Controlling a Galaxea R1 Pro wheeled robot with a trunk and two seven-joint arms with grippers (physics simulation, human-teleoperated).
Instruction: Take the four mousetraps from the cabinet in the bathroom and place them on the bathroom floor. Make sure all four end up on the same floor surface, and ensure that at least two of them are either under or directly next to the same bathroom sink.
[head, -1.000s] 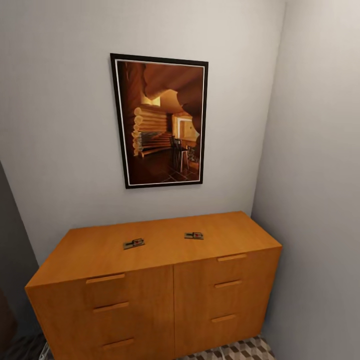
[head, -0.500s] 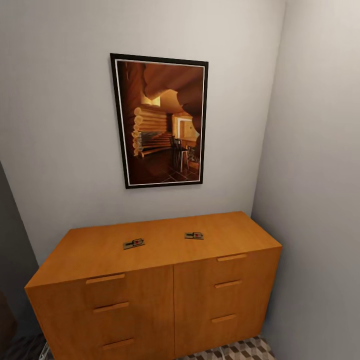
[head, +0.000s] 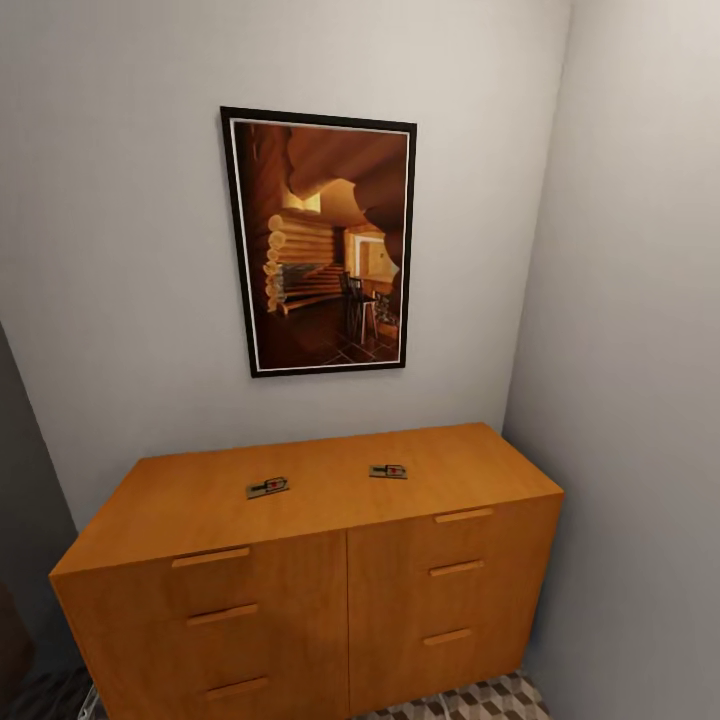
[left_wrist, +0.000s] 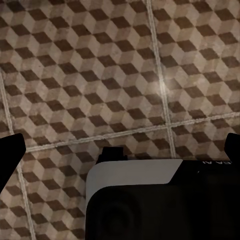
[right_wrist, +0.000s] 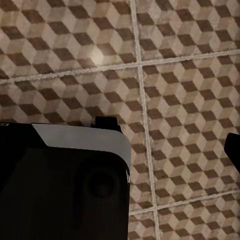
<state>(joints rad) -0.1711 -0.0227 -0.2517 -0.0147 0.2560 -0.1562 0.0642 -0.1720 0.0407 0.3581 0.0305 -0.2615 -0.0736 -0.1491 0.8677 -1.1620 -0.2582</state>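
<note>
The orange-brown cabinet (head: 300, 580) stands against the wall, its six drawers closed. Two mousetraps lie on its top, one left of centre (head: 268, 487) and one right of centre (head: 388, 471); the other two are hidden. A strip of cube-patterned bathroom floor (head: 470, 700) shows at the cabinet's foot. In the left wrist view my left gripper (left_wrist: 123, 154) hangs over the floor (left_wrist: 100, 75), dark fingertips (left_wrist: 11, 160) at both picture edges, wide apart and empty. My right gripper (right_wrist: 120, 150) also hangs over the tiles (right_wrist: 175, 75), with one fingertip (right_wrist: 234, 150) at the edge and nothing held.
A framed picture (head: 322, 240) hangs above the cabinet. A grey wall (head: 640, 400) closes in at the cabinet's right end, forming a corner. My own white and black body (left_wrist: 160, 200) sits below both grippers. A dark shape (head: 15, 640) stands at the far left.
</note>
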